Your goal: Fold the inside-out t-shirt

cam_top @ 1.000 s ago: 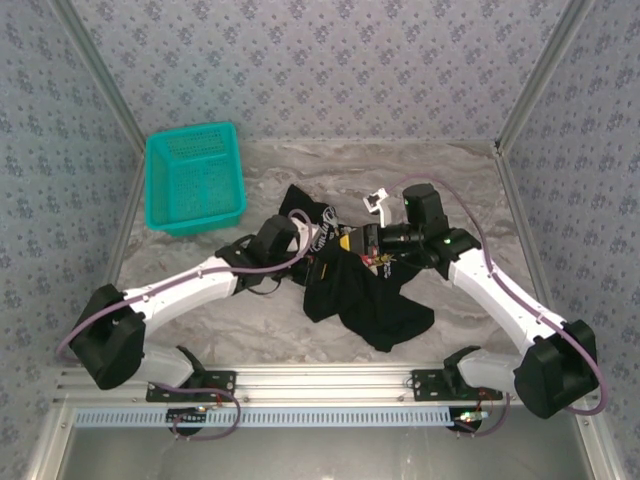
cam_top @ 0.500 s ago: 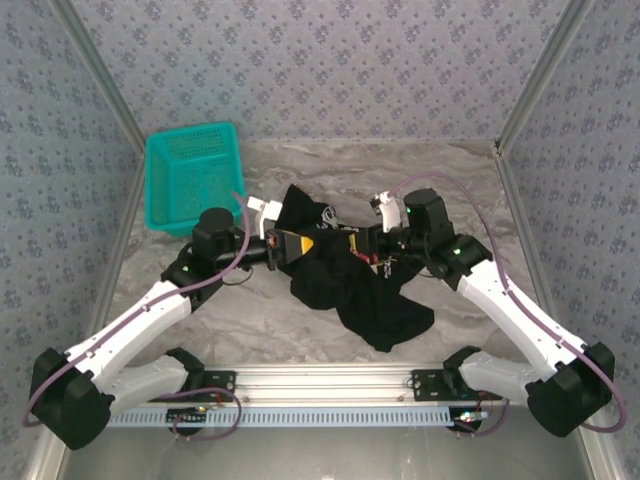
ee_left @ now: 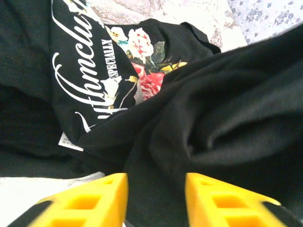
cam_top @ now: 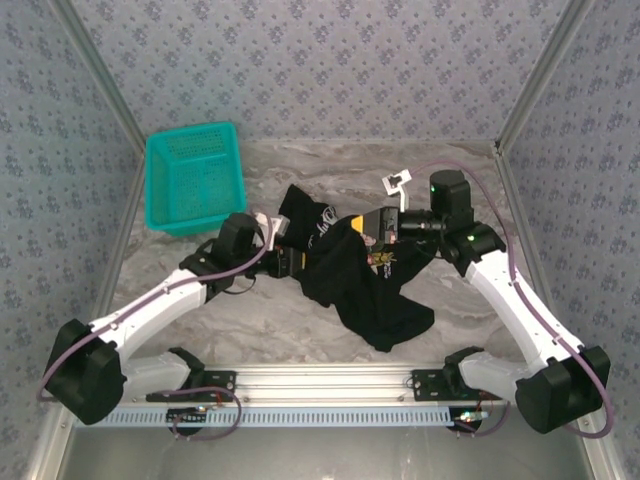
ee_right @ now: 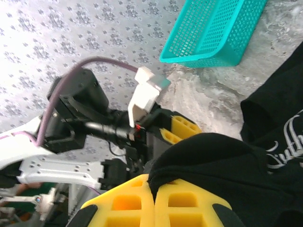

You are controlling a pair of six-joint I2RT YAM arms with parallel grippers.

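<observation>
The right hand (ee_right: 154, 191) is clenched on a fold of the inside-out t-shirt (cam_top: 365, 295) — the rest lies crumpled on the bench (cam_top: 250, 325), below that hand and to its left. The left hand (ee_left: 156, 189) faces it across the heap, released, with its fingers (ee_left: 106, 196) apart and black cloth in the gap.

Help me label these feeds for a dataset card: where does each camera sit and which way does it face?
Top external: above and behind the bases, looking down at the marble table, black t-shirt, teal mesh basket; both arms show.
Left wrist: looks past the left gripper, jaws apart, at the shirt's print.
Right wrist: looks over the right gripper, shut on cloth, toward the left arm and basket.
Shared: t-shirt in all three.
</observation>
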